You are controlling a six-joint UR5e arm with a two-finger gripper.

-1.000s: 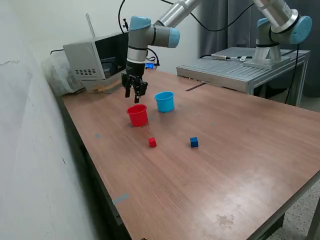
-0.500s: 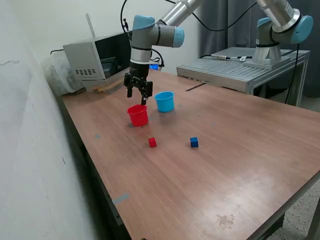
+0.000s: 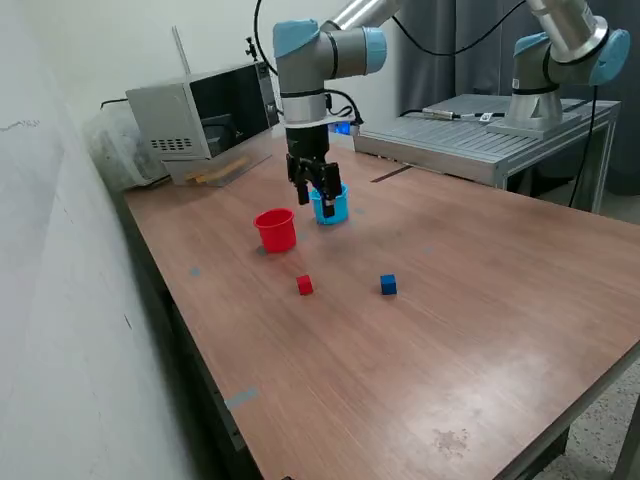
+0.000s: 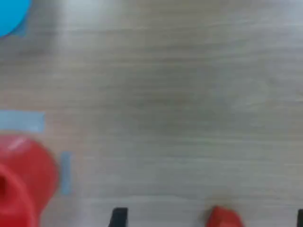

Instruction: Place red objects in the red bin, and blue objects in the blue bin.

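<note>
The red bin (image 3: 276, 230), a small red cup, stands on the wooden table, with the light blue bin (image 3: 333, 206) just to its right in the exterior view. One red cube (image 3: 304, 285) and one dark blue cube (image 3: 388, 285) lie nearer the camera. My gripper (image 3: 316, 193) hangs well above the table, in front of the blue bin in the exterior view, partly covering it, fingers apart and empty. In the blurred wrist view a dark fingertip (image 4: 118, 217) shows, along with the red bin (image 4: 21, 184), the red cube (image 4: 225, 218) and a corner of the blue bin (image 4: 9, 14).
A grey boxy appliance (image 3: 190, 120) sits at the table's back left. A second arm (image 3: 560, 60) stands on a metal platform (image 3: 480, 140) behind. Blue tape marks (image 4: 21, 120) are on the tabletop. The table's left edge (image 3: 170, 300) runs close to a wall.
My gripper has moved from above the red bin toward the exterior view's right, and now hangs high in front of the blue bin there. The cubes and bins have not moved.
</note>
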